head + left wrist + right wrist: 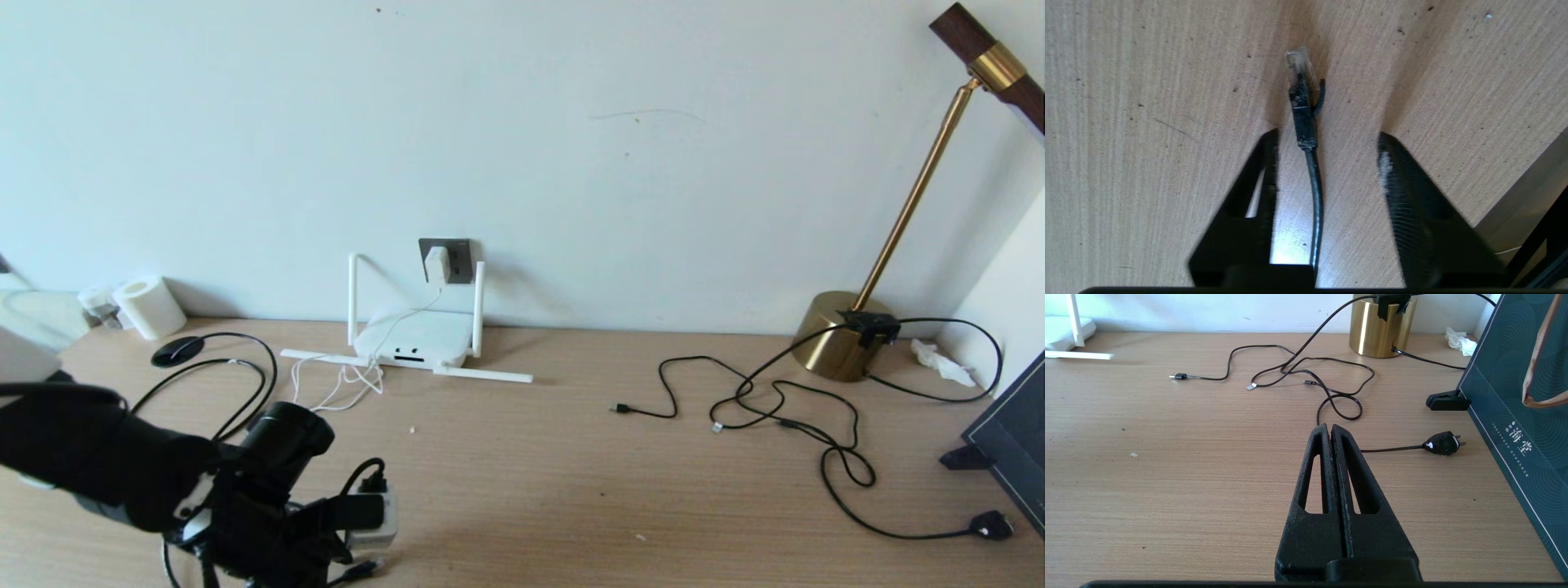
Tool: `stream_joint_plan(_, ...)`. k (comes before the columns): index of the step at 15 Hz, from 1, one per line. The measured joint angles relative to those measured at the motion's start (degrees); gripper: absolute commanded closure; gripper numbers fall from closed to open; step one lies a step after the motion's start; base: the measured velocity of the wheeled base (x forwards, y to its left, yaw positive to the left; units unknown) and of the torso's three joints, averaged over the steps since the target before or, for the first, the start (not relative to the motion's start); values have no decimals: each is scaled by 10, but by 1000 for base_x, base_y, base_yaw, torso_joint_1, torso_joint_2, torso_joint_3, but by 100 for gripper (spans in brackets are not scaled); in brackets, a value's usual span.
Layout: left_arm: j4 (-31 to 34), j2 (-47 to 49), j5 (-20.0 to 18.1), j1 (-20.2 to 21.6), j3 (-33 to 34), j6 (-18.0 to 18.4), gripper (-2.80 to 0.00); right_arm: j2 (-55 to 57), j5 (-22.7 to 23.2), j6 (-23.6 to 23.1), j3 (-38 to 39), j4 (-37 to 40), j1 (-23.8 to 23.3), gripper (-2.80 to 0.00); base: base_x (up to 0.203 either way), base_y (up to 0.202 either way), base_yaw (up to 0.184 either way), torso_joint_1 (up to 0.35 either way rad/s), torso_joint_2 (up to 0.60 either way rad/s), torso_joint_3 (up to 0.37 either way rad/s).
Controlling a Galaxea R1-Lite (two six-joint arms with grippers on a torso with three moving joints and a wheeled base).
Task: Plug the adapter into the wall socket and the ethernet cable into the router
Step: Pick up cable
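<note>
Ethernet cable (1306, 122) on the desk (1147, 122) between the left gripper's (1327, 139) parted, non-touching fingers (1392, 171).

Wooden table (571, 490) against a pale wall.

- Wall socket (457, 260): dark plate low on the wall, with the adapter (436, 265) seated in it; a thin white cord runs down from it and lies in loose loops on the table.
- Router (415, 338): white, directly below the socket; two antennas upright, two lying flat.
- Paper roll (149, 306): far left, by the wall.
- Brass lamp (849, 333): far right, stem slanting upward.
- Thin black cables (784, 408): tangled, right half of the table.
- Left hand (359, 535): low at the near left edge of the table, the ethernet cable (359, 569) at its tip.
</note>
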Motion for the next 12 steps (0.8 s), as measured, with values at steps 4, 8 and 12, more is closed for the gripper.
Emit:
stream_joint_plan(4,0,-1,0,3,6,0,0,0,0,0,0,0,0,0,0,0,0,0,0,0)
stream_joint_plan(8,5,-12,0,7,15,11,0,0,0,0,0,0,0,0,0,0,0,0,0,0)
stream_joint_plan(12,7,-48,-32,6,-35,47,0,0,0,0,0,0,0,0,0,0,0,0,0,0)
